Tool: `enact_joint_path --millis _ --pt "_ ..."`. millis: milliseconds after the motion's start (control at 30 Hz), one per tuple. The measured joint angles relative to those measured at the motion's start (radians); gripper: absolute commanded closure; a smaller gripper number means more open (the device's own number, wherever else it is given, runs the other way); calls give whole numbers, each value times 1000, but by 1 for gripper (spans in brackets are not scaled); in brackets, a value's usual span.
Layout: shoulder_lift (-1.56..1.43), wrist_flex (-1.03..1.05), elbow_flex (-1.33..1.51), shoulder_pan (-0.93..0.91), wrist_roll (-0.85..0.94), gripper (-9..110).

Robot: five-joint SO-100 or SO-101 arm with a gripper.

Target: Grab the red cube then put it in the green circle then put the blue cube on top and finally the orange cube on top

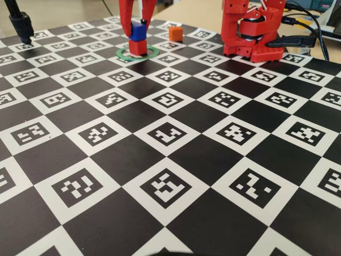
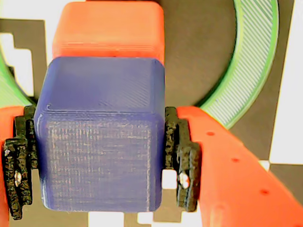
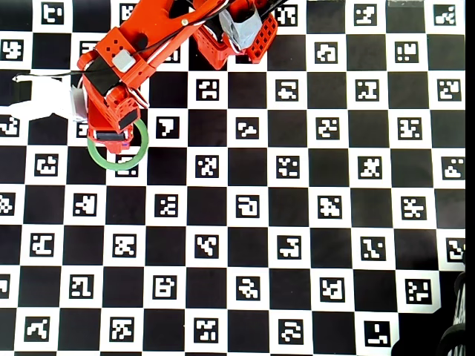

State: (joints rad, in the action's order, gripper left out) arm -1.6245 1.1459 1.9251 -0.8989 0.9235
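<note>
In the fixed view the red cube [image 1: 137, 48] sits inside the green circle [image 1: 120, 53] near the back of the board, left of centre. The blue cube [image 1: 138, 32] is directly over it, lined up, at or just above its top face. My gripper [image 1: 137, 36] comes down from above and is shut on the blue cube. In the wrist view the black pads [image 2: 182, 156] press both sides of the blue cube [image 2: 99, 137], with the red cube [image 2: 109, 30] beyond it and the green circle [image 2: 251, 61] curving around. The orange cube [image 1: 176, 33] stands free to the right of the ring.
The red arm's base [image 1: 253, 32] stands at the far right of the fixed view. A black stand [image 1: 21, 24] rises at the far left. In the overhead view the arm [image 3: 119, 67] hides the cubes and part of the green circle [image 3: 144, 144].
</note>
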Motion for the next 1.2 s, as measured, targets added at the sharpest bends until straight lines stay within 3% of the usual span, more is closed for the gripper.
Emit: enact_joint_path --millis 533,767,1200 --pt "0 -9 3 0 9 94" --pt "0 -6 9 0 29 70" --pt "0 0 31 0 41 62"
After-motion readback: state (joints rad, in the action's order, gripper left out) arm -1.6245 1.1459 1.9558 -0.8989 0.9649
